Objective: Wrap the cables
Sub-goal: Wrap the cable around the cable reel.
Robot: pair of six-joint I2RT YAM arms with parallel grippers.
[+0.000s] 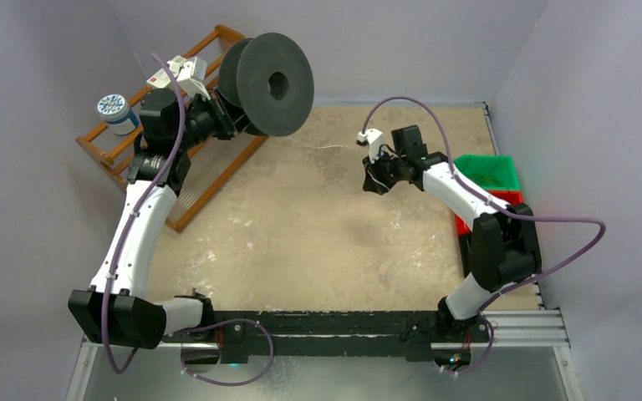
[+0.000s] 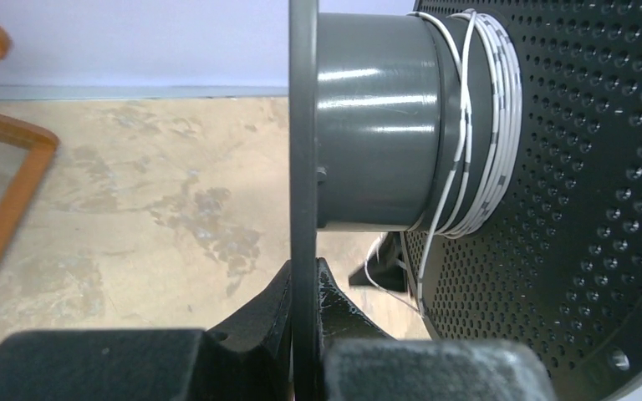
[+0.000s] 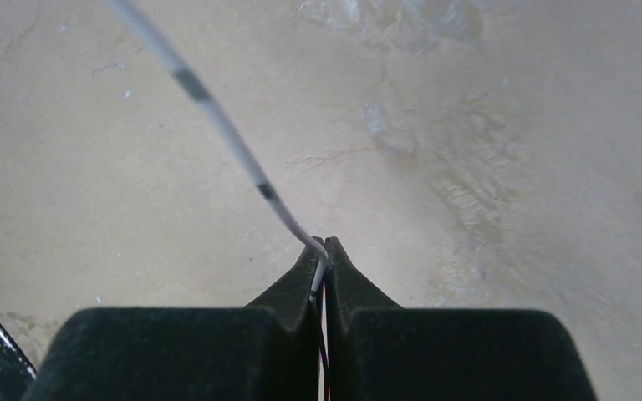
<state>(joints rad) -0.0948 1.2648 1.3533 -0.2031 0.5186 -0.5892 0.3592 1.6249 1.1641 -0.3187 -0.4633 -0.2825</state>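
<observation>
Top view, spool [image 1: 272, 82]: black, lifted above the table's [image 1: 301, 234] far-left corner, in front of a wooden rack [image 1: 221, 35].
Top view, left gripper [image 1: 221, 117]: at the spool's near flange.
Top view, cable [image 1: 326, 148]: a thin pale line running from the spool to the right gripper [image 1: 374, 171], over the far half of the table.
Top view, bins: green bin [image 1: 485, 157] and red bin [image 1: 501, 198] at the right edge.
Left wrist, left gripper [image 2: 304, 280]: fingers narrow, clamped on the thin rim of the spool [image 2: 372, 117].
Left wrist, cable [image 2: 489, 125]: white with dark bands, several turns around the hub against the perforated flange.
Right wrist, right gripper [image 3: 324, 251]: fingertips pressed together, pinching the cable [image 3: 217, 117].
Right wrist, cable: rises from the fingertips toward the upper left, above the table [image 3: 510, 125].
</observation>
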